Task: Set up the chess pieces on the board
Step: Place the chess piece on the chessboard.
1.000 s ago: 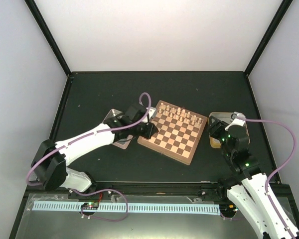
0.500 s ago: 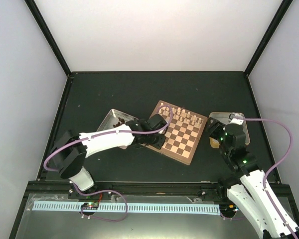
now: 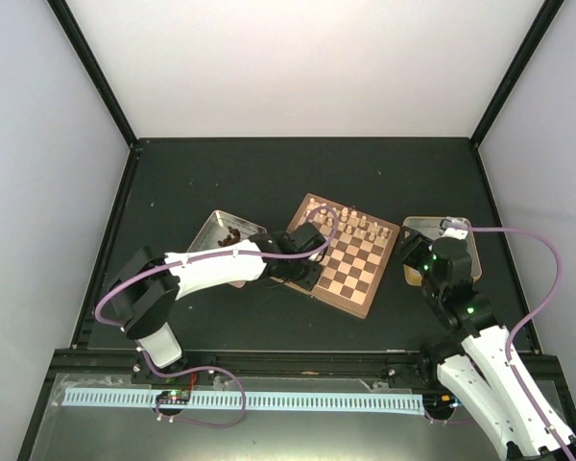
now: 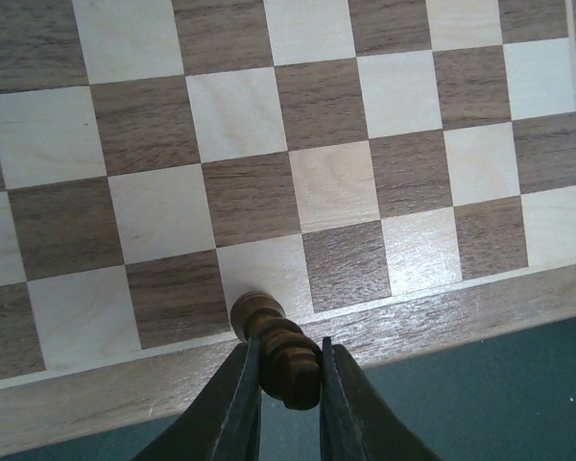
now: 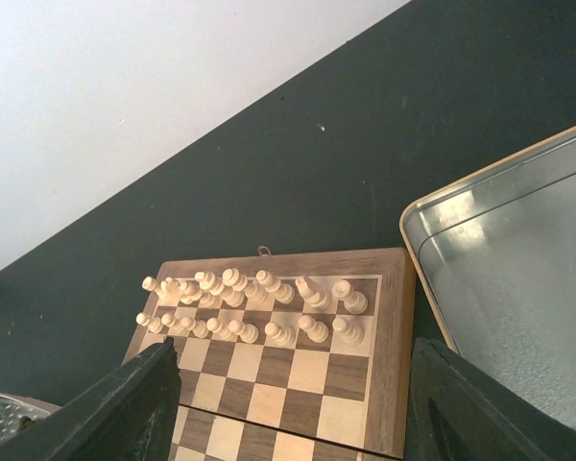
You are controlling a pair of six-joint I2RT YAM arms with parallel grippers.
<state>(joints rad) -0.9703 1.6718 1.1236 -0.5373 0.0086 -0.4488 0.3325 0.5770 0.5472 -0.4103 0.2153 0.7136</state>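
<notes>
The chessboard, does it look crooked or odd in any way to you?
Yes, slightly. The board sits turned at an angle to the table edges rather than square. The cream pieces fill two rows on its far side; the rest that shows is bare. The left gripper holds one dark piece by the board's rim.

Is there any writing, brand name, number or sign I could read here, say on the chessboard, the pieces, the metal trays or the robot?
No readable text anywhere.
Square wooden chessboard: plain checks, bare rim, no letters or numbers.
Dark brown wooden chessman: unmarked.
Shallow metal tray: no label.
Small dark part on the front rail: too small to tell.
</notes>
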